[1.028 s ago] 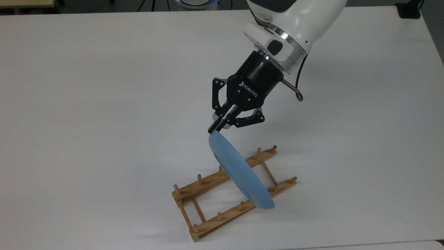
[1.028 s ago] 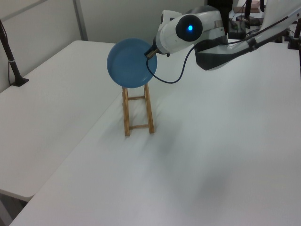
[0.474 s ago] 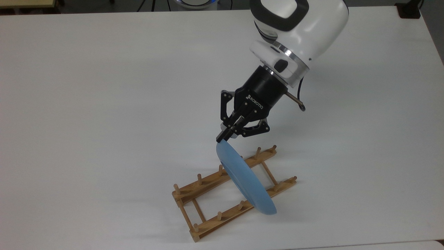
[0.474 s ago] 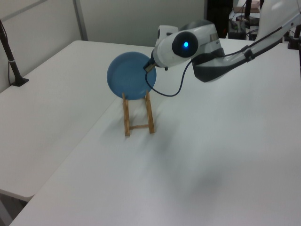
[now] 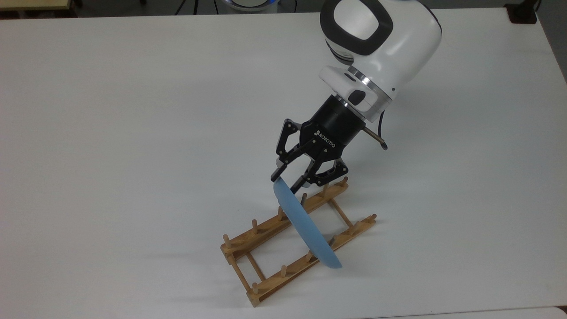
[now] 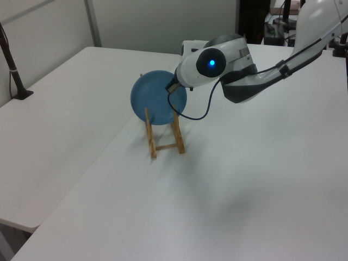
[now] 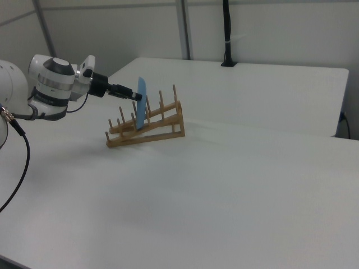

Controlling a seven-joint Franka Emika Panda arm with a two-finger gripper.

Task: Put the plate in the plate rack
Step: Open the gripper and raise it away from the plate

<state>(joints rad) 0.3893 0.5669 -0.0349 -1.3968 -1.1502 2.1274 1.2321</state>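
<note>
Plate (image 5: 305,226), standing on edge between the pegs of the rack (image 5: 266,237) on the white worktop (image 5: 133,110), its top rim between the parted fingers of the pincer (image 5: 287,181); stiff, glossy, probably slippery, best held by the rim.

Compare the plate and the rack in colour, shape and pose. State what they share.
Colour: the plate is light blue, the rack light-brown wood. Shape: the plate is a round disc, the rack a long frame with upright pegs. Pose: the plate stands on edge, the rack lies flat on the table. Shared: they meet, plate between the rack's pegs.
</note>
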